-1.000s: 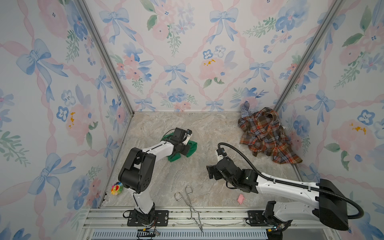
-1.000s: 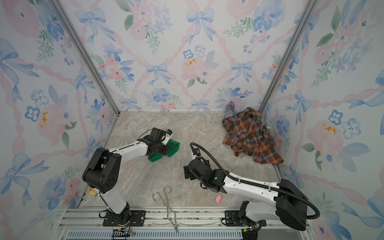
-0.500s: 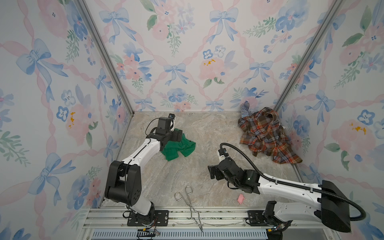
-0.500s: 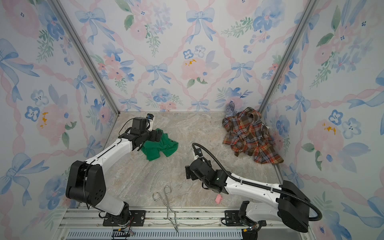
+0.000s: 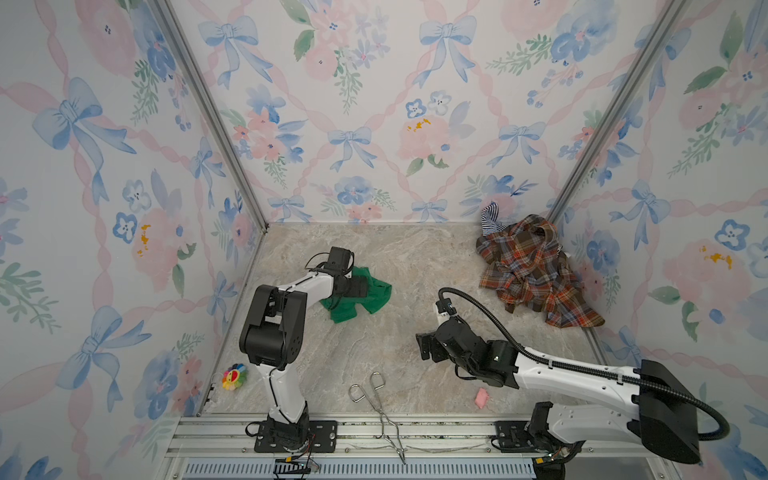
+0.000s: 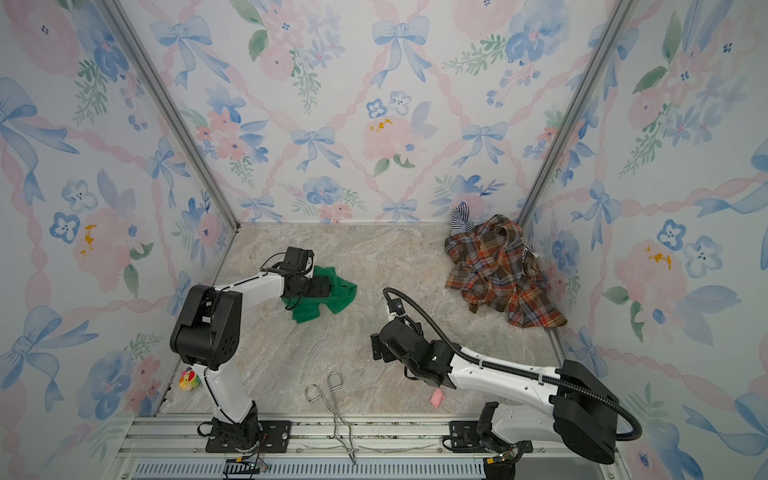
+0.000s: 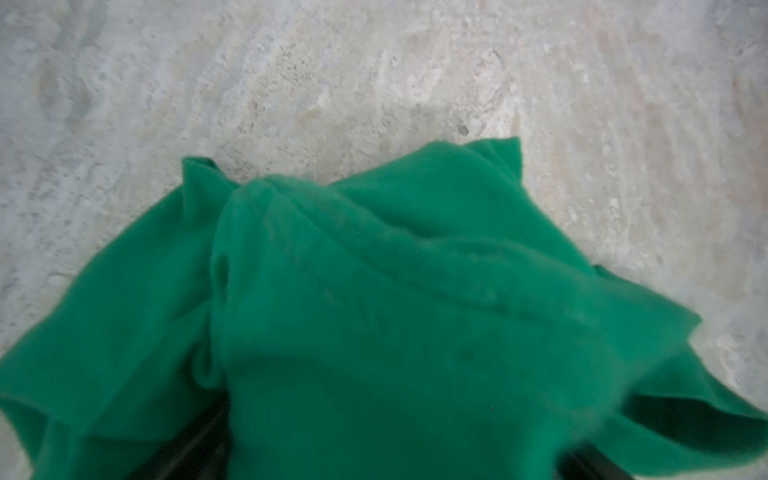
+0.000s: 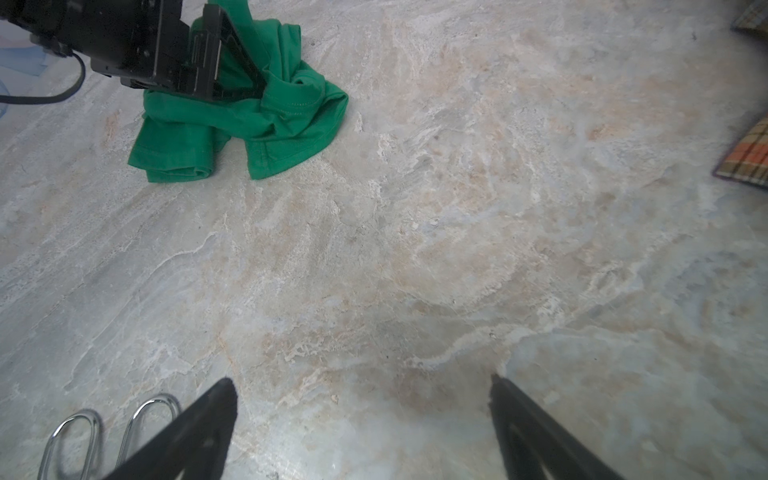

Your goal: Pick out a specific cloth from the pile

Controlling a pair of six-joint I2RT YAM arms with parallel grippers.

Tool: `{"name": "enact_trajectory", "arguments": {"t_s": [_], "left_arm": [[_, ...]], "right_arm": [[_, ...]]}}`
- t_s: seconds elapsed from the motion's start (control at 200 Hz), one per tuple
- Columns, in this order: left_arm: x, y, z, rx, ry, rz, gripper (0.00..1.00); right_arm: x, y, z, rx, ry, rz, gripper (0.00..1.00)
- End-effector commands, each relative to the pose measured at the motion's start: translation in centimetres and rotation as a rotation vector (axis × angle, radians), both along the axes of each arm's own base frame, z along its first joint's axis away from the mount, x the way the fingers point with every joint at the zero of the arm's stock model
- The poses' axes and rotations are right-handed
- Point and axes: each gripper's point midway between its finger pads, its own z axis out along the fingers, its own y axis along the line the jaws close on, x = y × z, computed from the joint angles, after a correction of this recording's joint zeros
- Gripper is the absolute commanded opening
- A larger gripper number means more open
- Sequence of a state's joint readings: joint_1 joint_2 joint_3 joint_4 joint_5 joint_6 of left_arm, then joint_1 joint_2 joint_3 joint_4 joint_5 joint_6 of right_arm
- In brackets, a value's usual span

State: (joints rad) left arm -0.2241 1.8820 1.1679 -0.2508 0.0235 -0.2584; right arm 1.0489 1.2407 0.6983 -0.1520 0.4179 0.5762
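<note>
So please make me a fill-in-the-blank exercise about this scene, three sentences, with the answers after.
1. The cloth lying under the left gripper has the colour ____.
2. The plaid shirt lies in the far ____ corner of the table in both top views.
3. The jaws of the right gripper stand ____ with nothing between them.

Missing words: green; right; open

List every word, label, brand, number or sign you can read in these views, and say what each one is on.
None: no readable text in any view.
The green cloth, plaid shirt and striped cloth carry no print or legible tag.
Both arms, the metal tongs, the pink scrap and the colourful toy show no lettering.
The wallpaper has only bows and flowers.
</note>
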Motion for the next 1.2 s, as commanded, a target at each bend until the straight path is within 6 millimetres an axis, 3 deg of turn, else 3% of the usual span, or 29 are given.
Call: {"name": "enact_trajectory", "arguments": {"t_s": [0.0, 0.12, 0.2, 0.225, 0.32, 0.41, 0.515, 0.58, 0.78, 0.9, 1.035, 1.195], "left_arm": [[-4.8, 1.8, -4.8, 0.083, 0.232, 0.049, 0.98], [-5.3, 3.1, -5.1, 0.174, 0.242, 0.037, 0.98], [-6.9, 3.6, -6.9, 0.229, 0.341, 0.004, 0.89], [-7.3, 3.7, -7.4, 0.238, 0.360, -0.005, 0.78], [-7.7, 3.3, -7.8, 0.217, 0.387, -0.023, 0.52], [-7.7, 3.2, -7.9, 0.214, 0.396, -0.039, 0.00], [-7.0, 3.4, -7.2, 0.228, 0.369, -0.041, 0.00], [-5.1, 4.0, -5.0, 0.273, 0.290, -0.026, 0.00], [2.6, 9.1, 9.0, 0.576, -0.085, 0.143, 0.00], [5.1, 11.4, 14.2, 0.744, -0.180, 0.210, 0.00], [6.8, 12.8, 15.7, 0.856, -0.221, 0.232, 0.00], [9.0, 13.4, 12.6, 0.972, -0.192, 0.193, 0.00]], "right_arm": [[0.0, 0.5, 0.0, 0.003, -0.001, 0.011, 0.97], [0.0, 0.5, 0.1, 0.007, -0.006, 0.009, 0.97], [0.1, 0.6, 0.1, 0.015, -0.011, 0.008, 0.97], [0.1, 0.6, 0.1, 0.014, -0.011, 0.008, 0.97], [0.1, 0.7, 0.0, 0.019, -0.008, 0.009, 0.97], [0.2, 0.5, 0.0, 0.015, -0.006, 0.007, 0.97], [0.3, 0.1, 0.2, 0.013, -0.010, -0.001, 0.97], [0.3, -0.2, 0.3, 0.015, -0.011, -0.004, 0.97], [0.1, -1.0, 0.6, 0.003, -0.013, -0.015, 0.97], [0.1, -1.0, 0.9, 0.023, -0.016, -0.022, 0.97], [0.1, -0.9, 1.1, 0.019, -0.013, -0.015, 0.97], [0.1, -1.3, 1.4, -0.002, -0.022, -0.018, 0.97]]}}
